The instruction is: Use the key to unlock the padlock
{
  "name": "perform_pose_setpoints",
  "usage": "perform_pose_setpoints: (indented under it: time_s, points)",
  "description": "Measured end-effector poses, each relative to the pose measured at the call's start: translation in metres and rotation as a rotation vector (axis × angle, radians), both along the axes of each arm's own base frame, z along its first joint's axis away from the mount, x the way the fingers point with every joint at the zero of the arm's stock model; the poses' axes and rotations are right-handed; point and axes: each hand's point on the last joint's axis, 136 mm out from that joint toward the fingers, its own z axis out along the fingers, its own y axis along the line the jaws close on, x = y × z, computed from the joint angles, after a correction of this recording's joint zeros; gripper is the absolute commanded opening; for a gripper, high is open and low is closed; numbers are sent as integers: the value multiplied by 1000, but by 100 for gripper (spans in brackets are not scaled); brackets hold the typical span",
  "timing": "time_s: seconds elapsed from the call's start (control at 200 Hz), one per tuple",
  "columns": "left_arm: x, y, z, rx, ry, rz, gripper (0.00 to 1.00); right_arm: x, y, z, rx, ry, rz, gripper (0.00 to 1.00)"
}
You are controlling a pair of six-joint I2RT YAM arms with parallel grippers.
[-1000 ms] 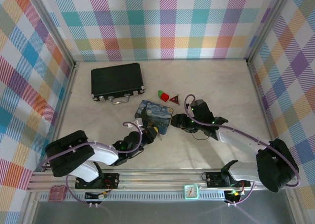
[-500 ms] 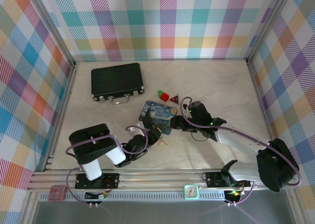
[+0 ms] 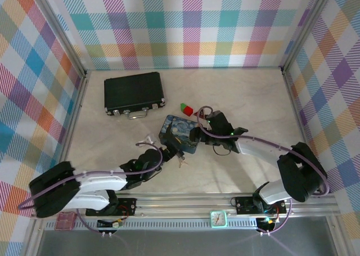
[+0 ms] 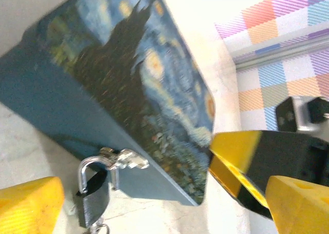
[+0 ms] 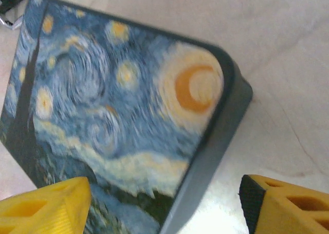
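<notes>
Both arms are stretched out low and angled in toward each other. The white-and-black left arm (image 3: 104,181) lies almost flat, and its left pincer (image 3: 176,155) is spread wide, with chunky yellow fingertips (image 4: 28,208) way out at the corners of the wrist cam. The right arm (image 3: 261,149) bends back at the elbow. Its right pincer (image 3: 198,131) is parted too, yellow fingers (image 5: 43,205) well apart.

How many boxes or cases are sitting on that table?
2: the black case at the far left, and the blue painted box nearer, mid-table. None looks hidden.
</notes>
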Motion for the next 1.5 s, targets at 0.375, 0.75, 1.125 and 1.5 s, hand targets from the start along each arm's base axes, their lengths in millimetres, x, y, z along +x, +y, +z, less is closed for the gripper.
perform_pose_setpoints:
  time_s: [0.375,0.75,1.125,1.5]
  points:
    - [14,82,15,134,-5,130,100,55,56,-5,-61,-70,198,63]
    - [14,110,20,161,-22,181,100,78,72,37,-160,-205,349,75]
    - [48,154,25,202,36,282,100,-41,67,59,-186,-278,567,75]
    - [87,144,23,212,98,147,97,-59,86,-40,-375,-217,770,67]
